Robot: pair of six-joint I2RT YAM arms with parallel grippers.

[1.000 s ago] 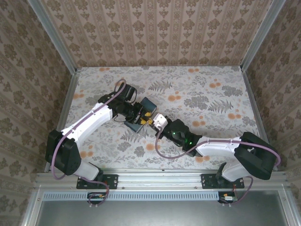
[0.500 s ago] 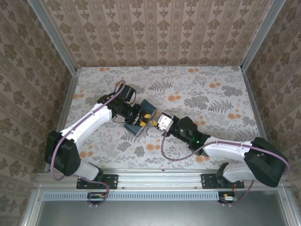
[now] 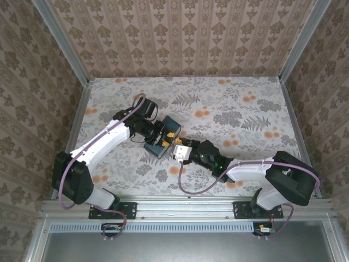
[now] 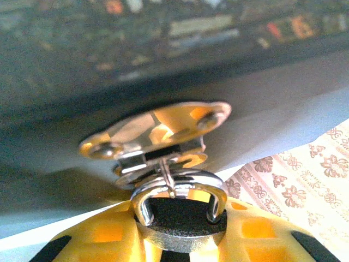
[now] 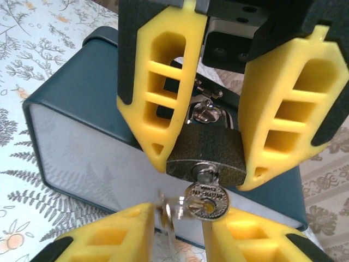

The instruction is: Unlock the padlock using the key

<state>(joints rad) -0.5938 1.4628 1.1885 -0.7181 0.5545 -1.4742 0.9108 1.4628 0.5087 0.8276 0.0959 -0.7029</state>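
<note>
L gripper (image 5: 203, 166) clamps the padlock (image 5: 210, 148) hanging on the tin (image 5: 82, 125), key (image 5: 206, 201) in its keyhole; R gripper (image 5: 182, 229) jaws sit apart round key head, grip unclear, so a loose pinch may slip on turning.

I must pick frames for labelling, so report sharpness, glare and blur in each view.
Top external: evenly lit, sharp, but detail around the tin is tiny. Left wrist: tin a dark blur, glare on the shackle of the padlock, hasp glowing yellow. Right wrist: padlock and key crisp; second key at the bottom edge smeared.
</note>
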